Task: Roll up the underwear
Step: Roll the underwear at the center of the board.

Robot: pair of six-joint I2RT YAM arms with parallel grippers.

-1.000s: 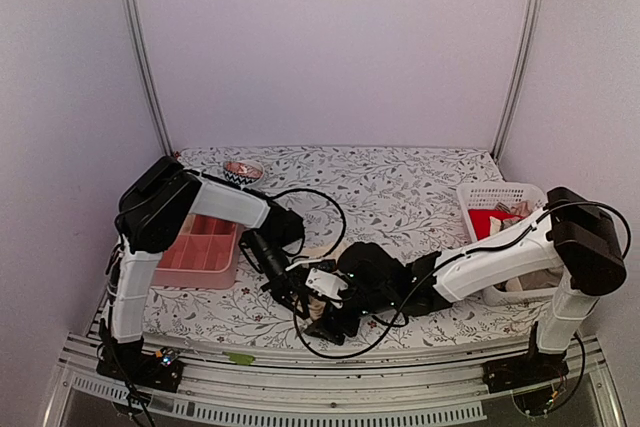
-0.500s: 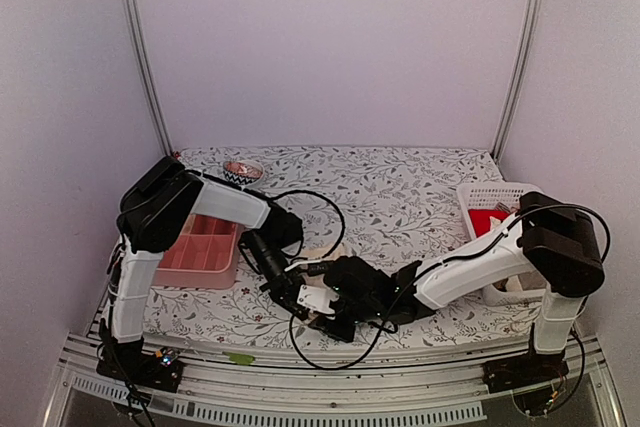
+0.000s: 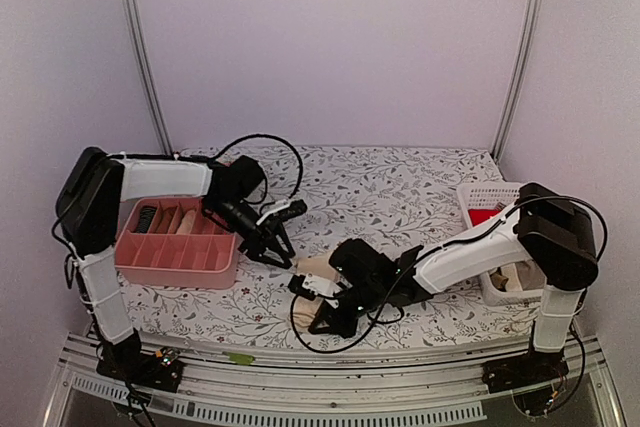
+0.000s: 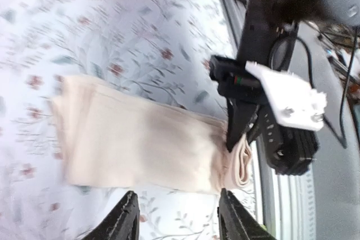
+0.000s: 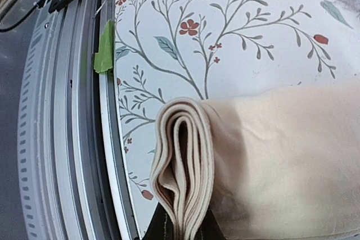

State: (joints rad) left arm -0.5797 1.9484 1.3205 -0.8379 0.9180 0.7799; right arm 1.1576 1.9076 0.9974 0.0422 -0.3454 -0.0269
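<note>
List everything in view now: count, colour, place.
underwear: one, beige, lying flat on the tablecloth near the front edge, its near end folded into layers
tray: one, pink, divided, left side; beige rolls and a dark item inside, too small to identify
basket: one, white, right side; something red and something beige inside
tablecloth: one, white with a floral print, covering the table
tape: one piece, green, at the front edge by the rail
left gripper: one, black, open, hovering by the underwear
right gripper: one, black, shut on the layered end of the underwear
</note>
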